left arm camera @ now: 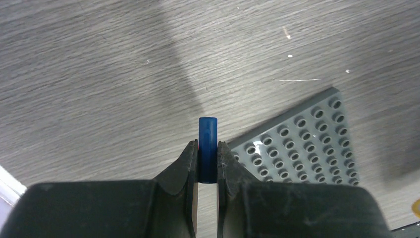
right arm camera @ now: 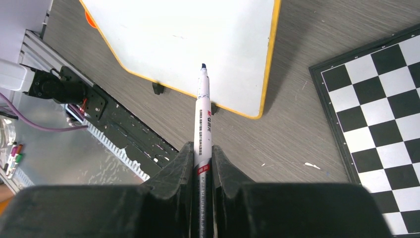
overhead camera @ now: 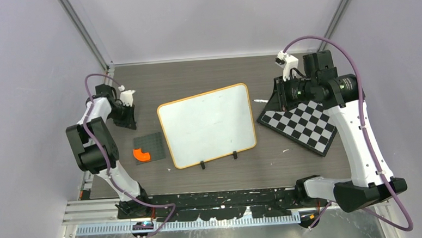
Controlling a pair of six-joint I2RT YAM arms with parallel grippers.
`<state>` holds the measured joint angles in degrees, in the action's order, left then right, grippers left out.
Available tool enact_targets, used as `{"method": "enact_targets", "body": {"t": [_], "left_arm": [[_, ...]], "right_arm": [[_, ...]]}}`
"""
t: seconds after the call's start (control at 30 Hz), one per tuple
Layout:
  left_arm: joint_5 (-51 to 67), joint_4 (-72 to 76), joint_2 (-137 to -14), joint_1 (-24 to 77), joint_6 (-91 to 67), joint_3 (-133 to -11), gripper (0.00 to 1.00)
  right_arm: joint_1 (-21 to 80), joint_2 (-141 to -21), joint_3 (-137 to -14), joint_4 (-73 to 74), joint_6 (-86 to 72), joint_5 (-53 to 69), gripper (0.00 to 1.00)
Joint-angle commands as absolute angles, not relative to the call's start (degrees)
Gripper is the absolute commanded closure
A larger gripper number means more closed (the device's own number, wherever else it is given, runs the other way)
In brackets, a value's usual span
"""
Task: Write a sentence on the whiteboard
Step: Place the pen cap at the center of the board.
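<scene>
Right gripper [right arm camera: 202,148]: jaws narrow, clamped on a white marker [right arm camera: 203,111] with its dark tip bare and pointing toward the whiteboard [right arm camera: 188,39]. Top view puts the tip just off the board's right edge. Left gripper [left arm camera: 208,148]: jaws narrow, pinching a small blue cylinder [left arm camera: 208,133] above the table [overhead camera: 195,76], just beside a grey studded plate [left arm camera: 302,144].

Whiteboard lies flat mid-table, slightly skewed, clip feet toward the arm bases. Grey plate sits left of it, apart, with an orange curved block [overhead camera: 141,154] on it. Checkered board [overhead camera: 302,128] lies right of the whiteboard, near but apart; the right arm's wrist hangs over its far corner.
</scene>
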<state>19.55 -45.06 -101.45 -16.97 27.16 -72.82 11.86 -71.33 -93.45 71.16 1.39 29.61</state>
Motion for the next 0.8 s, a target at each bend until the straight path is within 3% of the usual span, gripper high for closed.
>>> {"method": "enact_targets", "body": {"t": [0.0,0.37,0.57,0.77], "left_arm": [[16.4,-41.3,-103.6,-16.1,29.4,-72.5,0.93],[14.8,-40.6,-107.4,-15.0,31.7,-72.5,0.77],[14.8,-41.4,-108.3,-14.8,31.7,-73.7,0.61],[15.7,-44.4,-106.7,-14.7,31.3,-76.0,0.59]], "right_arm": [[11.7,-69.7,-90.3,67.0,0.1,30.8,1.0],[11.8,-70.0,-89.1,67.8,0.2,31.1,1.0],[11.7,-70.7,-88.9,67.8,0.3,31.9,1.0],[11.7,-70.9,-89.1,67.8,0.5,32.5,1.0]]}}
